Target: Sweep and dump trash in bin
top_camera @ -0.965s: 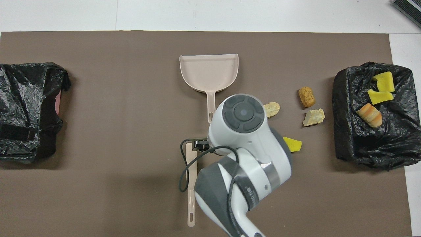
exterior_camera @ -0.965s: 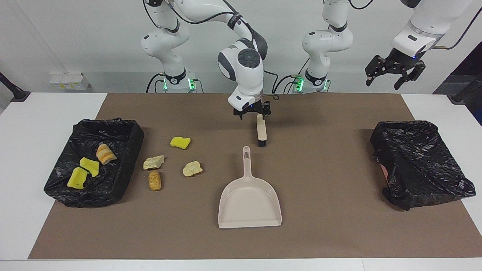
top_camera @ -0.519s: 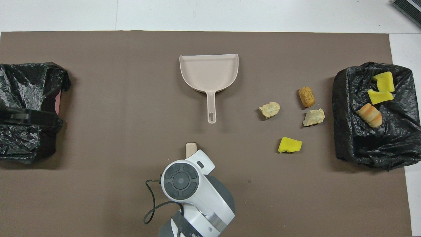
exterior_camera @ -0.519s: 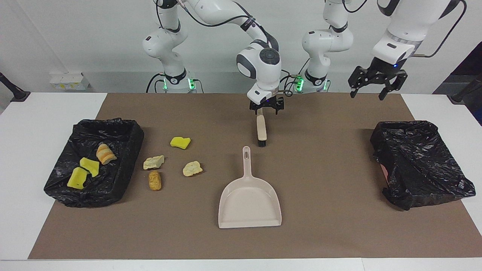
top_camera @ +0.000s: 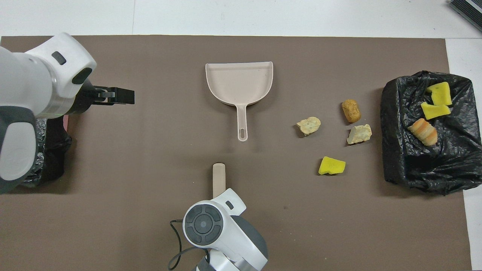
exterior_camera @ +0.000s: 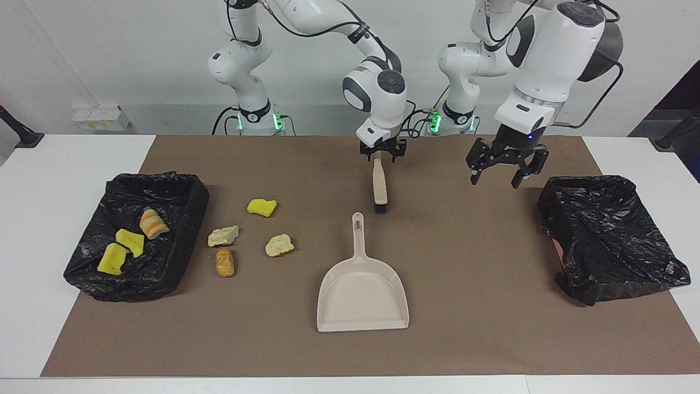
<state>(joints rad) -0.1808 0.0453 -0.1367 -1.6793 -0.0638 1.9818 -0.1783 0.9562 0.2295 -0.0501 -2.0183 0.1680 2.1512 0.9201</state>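
Note:
Four pieces of trash lie on the brown mat beside the bin (exterior_camera: pixel 180 189): a yellow sponge chunk (exterior_camera: pixel 262 207), two cream lumps (exterior_camera: pixel 223 236) (exterior_camera: pixel 279 245) and a brown piece (exterior_camera: pixel 225 262). Three more scraps (exterior_camera: pixel 131 241) lie inside the black-lined bin. The beige brush (exterior_camera: pixel 379 189) lies nearer to the robots than the dustpan (exterior_camera: pixel 362 290). My right gripper (exterior_camera: pixel 381 153) is down at the brush handle's end, around it; in the overhead view the wrist hides it. Over the mat hangs my left gripper (exterior_camera: pixel 495 179), open and holding nothing.
A second black-bagged bin (exterior_camera: pixel 607 235) sits at the left arm's end of the table, just beside the left gripper (top_camera: pixel 128 96). The dustpan's (top_camera: pixel 239 81) handle points toward the brush (top_camera: pixel 218 177). White table borders the mat.
The left arm has swung down from high above its end of the table to hang over the mat beside the second bin. The right gripper has slid along the brush to the handle's end.

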